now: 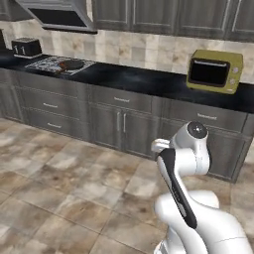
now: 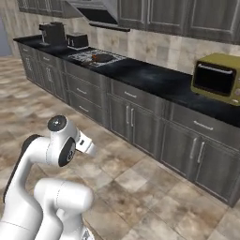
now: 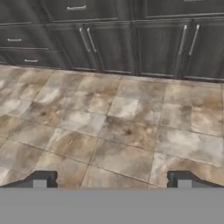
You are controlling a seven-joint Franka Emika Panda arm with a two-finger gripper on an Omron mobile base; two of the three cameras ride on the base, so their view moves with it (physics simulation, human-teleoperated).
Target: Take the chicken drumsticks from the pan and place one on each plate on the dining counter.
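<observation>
The pan sits on the stove of the far wall counter, well away from me. A small reddish piece shows in it, probably one of the chicken drumsticks; it is too small to make out more. My gripper is open with nothing between its fingertips, which stand wide apart and point at the tiled floor in front of the grey cabinets. The arm is folded close over the base. The plates and the dining counter are out of view.
An olive microwave stands on the black wall counter at the right. A toaster and a coffee machine stand left of the stove. Open tiled floor lies between me and the cabinets.
</observation>
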